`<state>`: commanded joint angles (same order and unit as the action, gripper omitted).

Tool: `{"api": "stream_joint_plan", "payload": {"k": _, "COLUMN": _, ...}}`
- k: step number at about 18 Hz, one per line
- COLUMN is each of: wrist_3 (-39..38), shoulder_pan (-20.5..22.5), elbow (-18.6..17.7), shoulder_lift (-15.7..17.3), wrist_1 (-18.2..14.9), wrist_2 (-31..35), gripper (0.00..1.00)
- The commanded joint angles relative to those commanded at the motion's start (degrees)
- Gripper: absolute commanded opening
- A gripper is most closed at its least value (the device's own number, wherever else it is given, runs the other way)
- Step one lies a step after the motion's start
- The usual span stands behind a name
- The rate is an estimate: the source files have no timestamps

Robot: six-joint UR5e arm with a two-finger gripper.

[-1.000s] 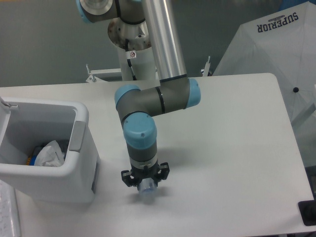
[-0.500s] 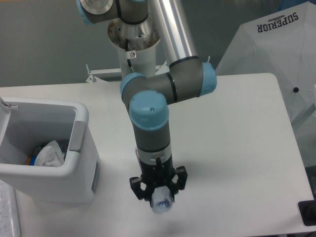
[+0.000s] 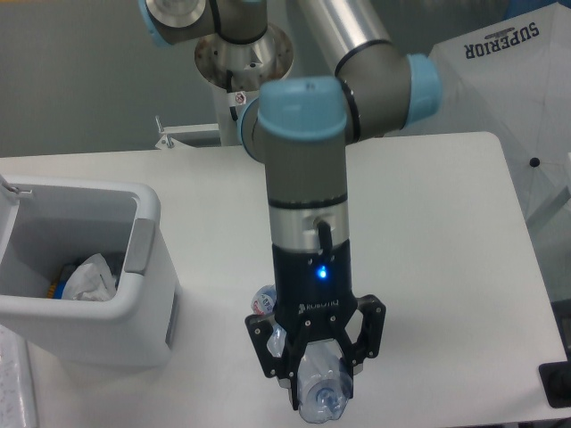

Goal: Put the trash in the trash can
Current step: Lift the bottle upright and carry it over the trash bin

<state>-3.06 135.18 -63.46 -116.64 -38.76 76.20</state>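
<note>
The tool point(image 3: 319, 392) has risen from the desk point(image 3: 428, 232), clamped on the clear bottle point(image 3: 321, 397), right of the trash can point(image 3: 134, 294) holding the tissue wad point(image 3: 87, 278).

A white bench point(image 3: 446, 232) with rounded corners fills most of the view, set against a plain grey wall point(image 3: 80, 80). At the upper right, just beyond the bench's far corner, sits a pale grey umbrella-like canopy point(image 3: 500, 80) printed with the dark word "SUPERIOR". A small black object point(image 3: 558, 385) shows at the lower right edge, cut off by the frame. At the lower left corner, a white ridged item point(image 3: 13, 383) is partly visible.
</note>
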Motion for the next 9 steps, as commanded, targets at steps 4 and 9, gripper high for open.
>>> {"api": "stream_joint_plan", "payload": {"k": 4, "wrist_3": -3.6, "shoulder_pan": -1.7, "elbow": -0.5, "shoulder_lift": 2.3, "wrist_1": 0.0, "wrist_2": -1.0, "gripper": 0.59}}
{"api": "stream_joint_plan", "payload": {"k": 9, "wrist_3": -10.4, "shoulder_pan": -4.0, "elbow": -1.1, "shoulder_lift": 5.9, "wrist_1": 0.0, "wrist_2": -3.2, "gripper": 0.59}}
